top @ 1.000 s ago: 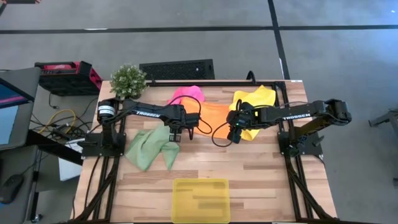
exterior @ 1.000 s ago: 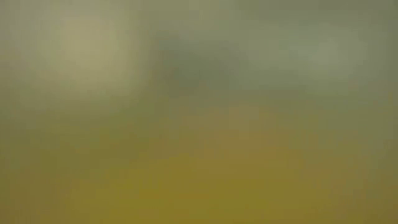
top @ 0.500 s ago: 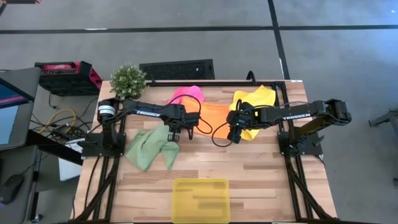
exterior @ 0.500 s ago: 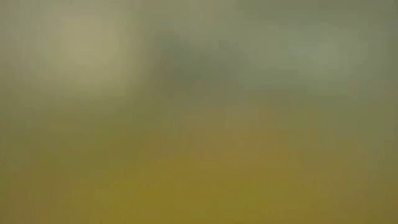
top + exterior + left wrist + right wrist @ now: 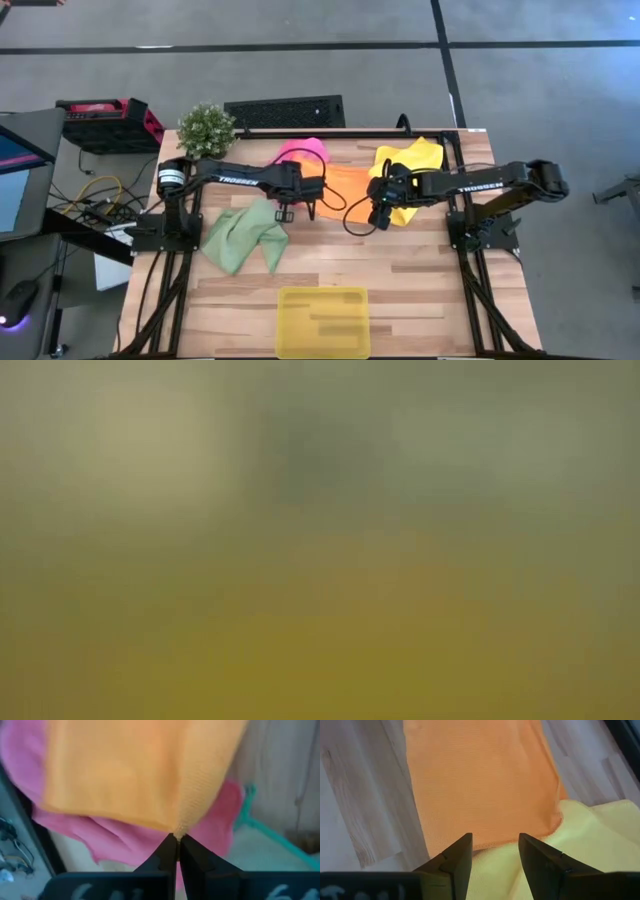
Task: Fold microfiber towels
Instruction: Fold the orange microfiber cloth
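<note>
The left claw (image 5: pixel 176 842) is closed on a corner of the orange towel (image 5: pixel 140 770): in the left wrist view its 2 dark fingers (image 5: pixel 165 855) meet with the cloth's edge pinched at their tips. Just beyond that pinched corner the hot pink towel (image 5: pixel 125 837) lies under the orange one and shows past its edge. From above, this claw (image 5: pixel 312 196) sits at the orange towel's (image 5: pixel 347 184) edge nearest the left arm, with the pink towel (image 5: pixel 301 152) just beside it toward the far side of the desk (image 5: pixel 420 275).

The right claw (image 5: pixel 495 852) stands open, its 2 fingers (image 5: pixel 455 857) apart and nothing between them. It hovers over the seam where the orange towel (image 5: pixel 480 780) overlaps the yellow towel (image 5: pixel 580 840); the orange cloth spreads flat ahead of the fingertips, the yellow one lies under and beside them. In the high view this claw (image 5: pixel 381 217) is at the opposite side of the orange towel from the left claw, with the yellow towel (image 5: pixel 415 160) bunched behind it toward the right arm.

The pale green towel (image 5: pixel 243 237) lies crumpled on the desk, on the near side of the left claw and apart from it. A yellow tray (image 5: pixel 322 322) rests at the desk's near edge, well apart from both claws. The low view is only a blur.
</note>
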Robot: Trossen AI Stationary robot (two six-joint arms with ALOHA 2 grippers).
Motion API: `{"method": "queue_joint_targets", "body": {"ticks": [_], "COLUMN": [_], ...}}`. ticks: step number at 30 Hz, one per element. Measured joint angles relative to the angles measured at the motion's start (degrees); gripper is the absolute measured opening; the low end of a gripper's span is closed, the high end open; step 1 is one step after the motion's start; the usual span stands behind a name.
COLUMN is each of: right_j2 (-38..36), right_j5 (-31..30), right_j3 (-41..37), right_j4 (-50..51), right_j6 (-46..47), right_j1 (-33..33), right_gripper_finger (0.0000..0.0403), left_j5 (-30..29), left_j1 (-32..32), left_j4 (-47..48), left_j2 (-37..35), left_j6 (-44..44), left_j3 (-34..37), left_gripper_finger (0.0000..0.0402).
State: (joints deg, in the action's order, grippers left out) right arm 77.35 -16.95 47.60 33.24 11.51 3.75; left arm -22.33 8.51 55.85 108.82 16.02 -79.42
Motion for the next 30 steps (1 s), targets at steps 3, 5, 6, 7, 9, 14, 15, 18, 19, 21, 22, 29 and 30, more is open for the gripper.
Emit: {"method": "queue_joint_targets", "body": {"ticks": [3, 5, 6, 7, 9, 14, 15, 18, 19, 21, 22, 29, 30], "right_j2": [-1.25, -2.14, -2.64, -3.19, -4.16, -5.78, -6.0, -6.27, -6.28, -6.55, -6.61, -6.59, -6.59], "right_j5": [-1.46, -2.25, -2.97, -3.58, -4.16, -4.17, -4.17, -4.17, -4.17, -4.17, -4.17, -4.17, -4.17], "right_j3": [0.01, 0.02, 0.02, 0.02, 0.02, 0.02, 0.02, 0.02, 0.02, 0.02, 0.02, 0.02, 0.02], "right_j4": [0.63, 1.72, 2.21, 2.69, 3.31, 4.66, 4.86, 5.33, 5.83, 6.14, 6.16, 7.21, 7.27], "right_j6": [0.02, 0.02, 0.03, 0.04, 0.04, 0.05, 0.07, 0.07, 0.09, 0.47, 0.48, 0.54, 0.6], "right_j1": [0.0, 0.02, 0.02, 0.02, 0.03, 0.09, 0.09, 0.09, 0.09, 0.09, 0.09, 0.04, 0.04], "right_gripper_finger": [0.0184, 0.0184, 0.0184, 0.0184, 0.0184, 0.0184, 0.0184, 0.0184, 0.0184, 0.0184, 0.0184, 0.0184, 0.0184], "left_j5": [2.03, 5.25, 6.68, 7.6, 8.55, 10.37, 11.1, 12.31, 12.92, 14.13, 14.56, 13.28, 12.75], "left_j1": [0.02, 0.0, -0.02, -0.14, -0.4, -0.82, -0.83, -0.81, -0.81, -0.81, -0.81, -0.81, -0.77], "left_j4": [-2.1, -5.94, -7.77, -9.75, -13.46, -21.38, -23.0, -27.78, -28.73, -29.97, -30.9, -36.1, -36.06], "left_j2": [-0.03, -0.03, -0.03, -0.03, -0.03, -0.03, -0.02, -0.01, -0.01, 0.03, 0.59, 5.26, 5.67], "left_j6": [3.58, 6.67, 8.47, 10.5, 14.04, 18.34, 18.98, 19.49, 19.49, 19.57, 19.63, 20.69, 20.16], "left_j3": [-2.97, -4.13, -4.34, -4.39, -4.39, -4.37, -4.37, -4.37, -4.37, -4.37, -4.38, -6.33, -7.43], "left_gripper_finger": [0.0002, 0.0002, 0.0001, 0.0001, 0.0001, 0.0001, 0.0, 0.0, 0.0, 0.0, 0.0, 0.0, 0.0]}}
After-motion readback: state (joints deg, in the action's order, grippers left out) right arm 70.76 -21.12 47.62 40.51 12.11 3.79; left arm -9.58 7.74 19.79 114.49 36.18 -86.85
